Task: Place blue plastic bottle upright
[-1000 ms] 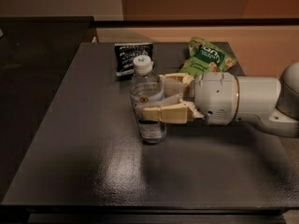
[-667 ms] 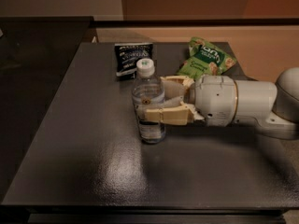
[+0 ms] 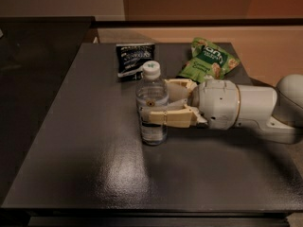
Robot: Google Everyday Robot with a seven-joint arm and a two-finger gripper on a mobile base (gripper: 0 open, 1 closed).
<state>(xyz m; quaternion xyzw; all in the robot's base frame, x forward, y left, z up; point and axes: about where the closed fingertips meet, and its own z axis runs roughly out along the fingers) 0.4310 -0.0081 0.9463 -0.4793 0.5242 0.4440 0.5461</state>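
1. The blue plastic bottle [image 3: 152,94] stands upright near the middle of the table [image 3: 85,145], long axis vertical, white cap up.
2. The gripper [image 3: 156,103], reaching in from the right, is opening around the bottle's body.

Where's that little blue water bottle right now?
The blue plastic bottle stands upright near the middle of the dark table, with the gripper reaching in from the picture's right opening around it, just in front of the black-and-white snack bag.
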